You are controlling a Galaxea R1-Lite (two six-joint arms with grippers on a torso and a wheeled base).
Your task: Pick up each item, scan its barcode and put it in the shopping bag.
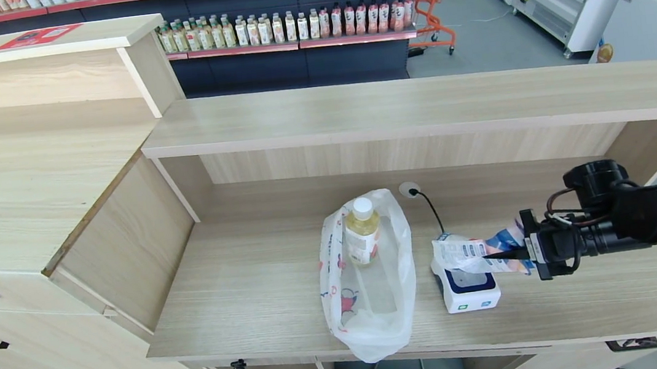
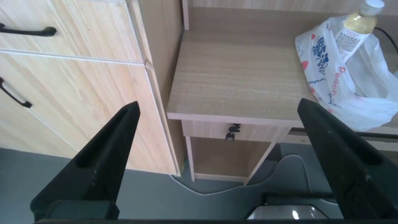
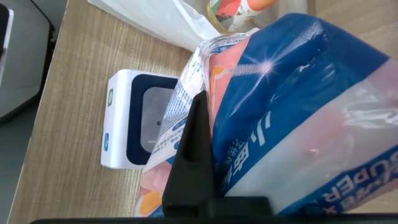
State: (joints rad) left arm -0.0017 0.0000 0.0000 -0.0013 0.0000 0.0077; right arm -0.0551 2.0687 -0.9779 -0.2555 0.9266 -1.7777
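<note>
A blue and white plastic snack packet (image 1: 477, 250) hangs just above the white barcode scanner (image 1: 469, 291) on the counter, with my right gripper (image 1: 513, 254) shut on its right end. In the right wrist view the packet (image 3: 292, 106) is close up and the scanner (image 3: 134, 127) lies beyond it. The white shopping bag (image 1: 367, 279) lies open to the scanner's left with a yellow drink bottle (image 1: 361, 230) inside. My left gripper (image 2: 217, 162) hangs open above and in front of the counter's left end; the bag (image 2: 345, 62) and bottle (image 2: 354, 28) lie off to one side.
The scanner's black cable (image 1: 430, 204) runs to a hole at the back of the counter (image 1: 242, 293). A raised shelf (image 1: 418, 106) overhangs the back. A drawer cabinet (image 1: 7, 184) stands to the left. Bare counter lies left of the bag and right of the scanner.
</note>
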